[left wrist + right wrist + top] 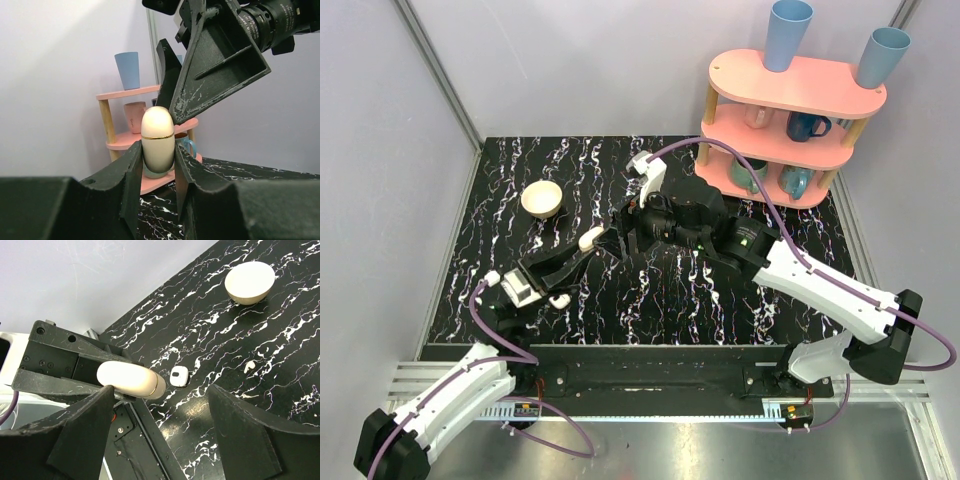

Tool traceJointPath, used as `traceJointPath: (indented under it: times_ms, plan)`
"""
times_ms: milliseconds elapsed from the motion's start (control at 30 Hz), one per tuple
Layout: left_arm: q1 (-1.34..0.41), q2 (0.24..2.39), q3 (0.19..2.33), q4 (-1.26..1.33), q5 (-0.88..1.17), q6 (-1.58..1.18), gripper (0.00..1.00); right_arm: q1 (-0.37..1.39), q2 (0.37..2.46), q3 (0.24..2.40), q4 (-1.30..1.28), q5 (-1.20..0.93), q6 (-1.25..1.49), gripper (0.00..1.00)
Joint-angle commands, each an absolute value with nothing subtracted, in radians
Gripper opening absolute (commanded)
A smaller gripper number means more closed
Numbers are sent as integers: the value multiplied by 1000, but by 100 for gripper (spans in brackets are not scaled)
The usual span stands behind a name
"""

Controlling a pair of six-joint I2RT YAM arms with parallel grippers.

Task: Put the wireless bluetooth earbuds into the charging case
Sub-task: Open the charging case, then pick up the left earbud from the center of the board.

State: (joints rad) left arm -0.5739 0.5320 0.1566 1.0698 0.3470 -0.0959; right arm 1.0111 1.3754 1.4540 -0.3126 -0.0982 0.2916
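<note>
My left gripper [158, 155] is shut on a cream pill-shaped charging case [158, 137] with a gold band, its lid closed, held above the table. It also shows in the top view [591, 238] and the right wrist view [131, 380]. My right gripper [162, 432] is open and empty, with one finger [215, 65] close over the case's top end; in the top view it is at centre [617, 232]. One tiny white earbud [249, 365] lies on the black marble table [280, 340]. Other earbuds are out of view.
A small white rounded-square case with a dark centre [179, 376] lies beside the left arm. A cream bowl [542, 198] sits at the back left. A pink three-tier shelf [790, 120] with cups and mugs stands at the back right.
</note>
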Motion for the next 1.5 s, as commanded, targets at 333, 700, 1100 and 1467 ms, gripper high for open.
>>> traceJointPath:
  times_ms: [333, 700, 1100, 1467]
  plan:
    - [-589, 500, 207, 1154, 532, -144, 0, 1011, 1410, 1509, -281, -8, 236, 83]
    - [-589, 480, 152, 1097, 357, -120, 0, 1011, 1379, 1529, -222, -63, 199, 89]
    - [-589, 443, 97, 1060, 253, -97, 0, 1003, 1367, 1528, -156, -57, 189, 90]
    - [-591, 185, 141, 778, 156, -8, 0, 737, 1365, 1356, -196, 82, 356, 88]
